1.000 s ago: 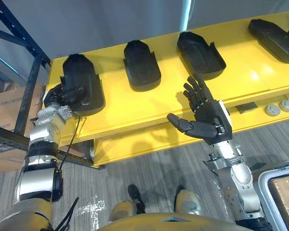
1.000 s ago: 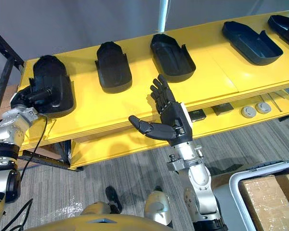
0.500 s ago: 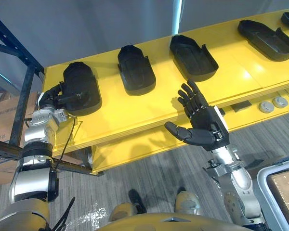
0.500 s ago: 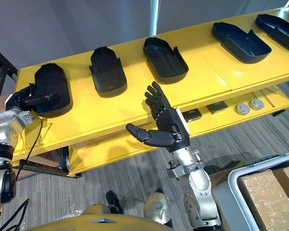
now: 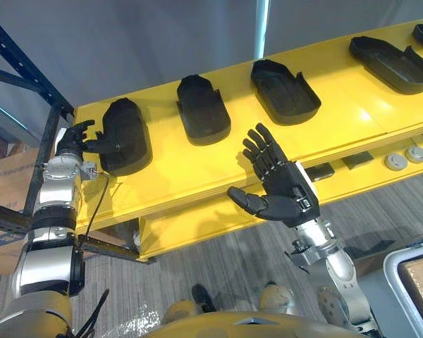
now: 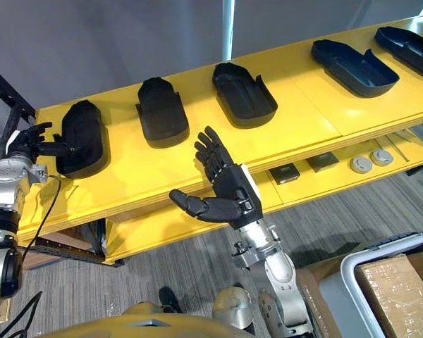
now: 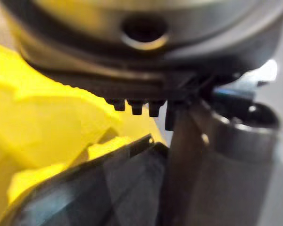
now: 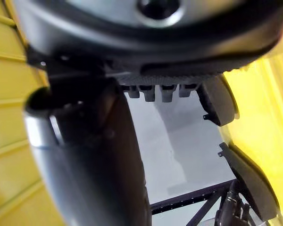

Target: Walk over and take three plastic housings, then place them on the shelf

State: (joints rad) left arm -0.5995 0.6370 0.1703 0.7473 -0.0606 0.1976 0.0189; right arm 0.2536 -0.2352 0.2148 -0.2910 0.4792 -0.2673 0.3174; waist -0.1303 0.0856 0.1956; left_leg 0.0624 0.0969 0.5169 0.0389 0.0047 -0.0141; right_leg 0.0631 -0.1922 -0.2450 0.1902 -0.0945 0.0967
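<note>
Yellow bench [image 5: 197,165] carries a row of black plastic housings [image 5: 202,111], well apart. Leftmost housing [image 5: 127,137] lies near the bench's left end. Left hand [image 5: 72,139] just beside it, fingers spread, thumb at its edge. Right hand [image 5: 278,190] over the front edge, fingers straight, empty.

L arm stretching fwd, L hand [image 5: 72,141] spreading fingers, relaxed | R arm bending up, R hand [image 5: 280,189] facing palm-inward, fingers straight, thumb sticking out sideways
</note>
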